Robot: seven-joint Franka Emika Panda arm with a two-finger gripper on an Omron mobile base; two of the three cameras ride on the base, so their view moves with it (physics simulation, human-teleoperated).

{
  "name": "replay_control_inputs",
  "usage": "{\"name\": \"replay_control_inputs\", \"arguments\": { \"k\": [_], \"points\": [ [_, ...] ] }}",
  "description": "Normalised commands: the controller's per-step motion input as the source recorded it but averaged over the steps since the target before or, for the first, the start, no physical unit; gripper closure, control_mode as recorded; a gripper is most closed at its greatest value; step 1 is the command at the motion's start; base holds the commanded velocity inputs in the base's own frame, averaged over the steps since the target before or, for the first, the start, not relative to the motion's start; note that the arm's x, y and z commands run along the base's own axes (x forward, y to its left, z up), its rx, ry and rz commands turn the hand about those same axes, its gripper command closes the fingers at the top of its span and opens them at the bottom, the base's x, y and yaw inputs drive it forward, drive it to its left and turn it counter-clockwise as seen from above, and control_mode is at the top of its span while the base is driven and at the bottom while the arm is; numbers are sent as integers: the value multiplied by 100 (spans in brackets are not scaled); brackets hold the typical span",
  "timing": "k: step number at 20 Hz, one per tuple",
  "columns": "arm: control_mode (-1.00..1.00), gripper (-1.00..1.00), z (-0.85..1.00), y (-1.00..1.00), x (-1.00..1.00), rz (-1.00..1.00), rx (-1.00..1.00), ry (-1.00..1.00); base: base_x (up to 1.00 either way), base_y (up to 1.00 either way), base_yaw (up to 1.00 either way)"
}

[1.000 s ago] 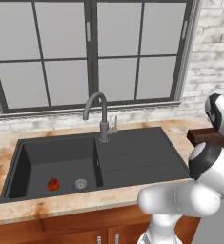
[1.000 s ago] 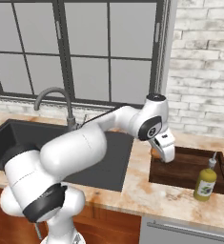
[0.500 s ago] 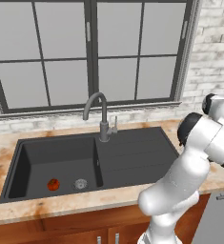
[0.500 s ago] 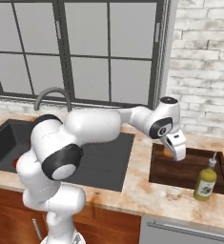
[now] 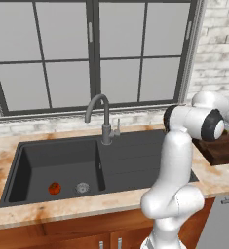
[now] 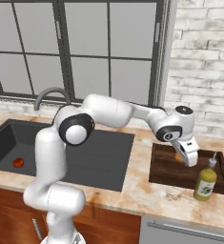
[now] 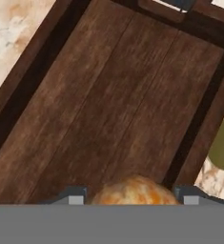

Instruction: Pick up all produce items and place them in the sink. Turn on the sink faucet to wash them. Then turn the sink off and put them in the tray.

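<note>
Orange-tan ball held over the tray, red one waiting in the sink.

The gripper (image 6: 187,157) hangs above the middle of the wooden tray (image 6: 167,172), its jaws pinching the orange-tan ball (image 7: 134,190), which sits between the two fingertips (image 7: 75,196) with bare tray floor below. The red ball (image 5: 54,187) lies on the sink (image 5: 135,160) basin floor, just beside the drain (image 5: 82,186) near the front edge. A green-yellow bottle (image 6: 205,181) stands at the tray's right front corner, so I would lower straight down over the open boards, well apart from that bottle, and let go only once the ball is close to the wood, lest it roll to a wall.
</note>
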Motion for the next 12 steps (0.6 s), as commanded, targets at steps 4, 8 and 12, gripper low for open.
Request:
{"name": "replay_control_inputs", "arguments": {
  "k": [4,8,12],
  "points": [
    [-100,100,-13,-52,32,-5,2,5,0,0,0],
    [-100,100,-24,-42,37,-4,0,6,0,0,0],
    [-100,100,-35,-9,10,0,2,0,0,0,0]
  ]
}}
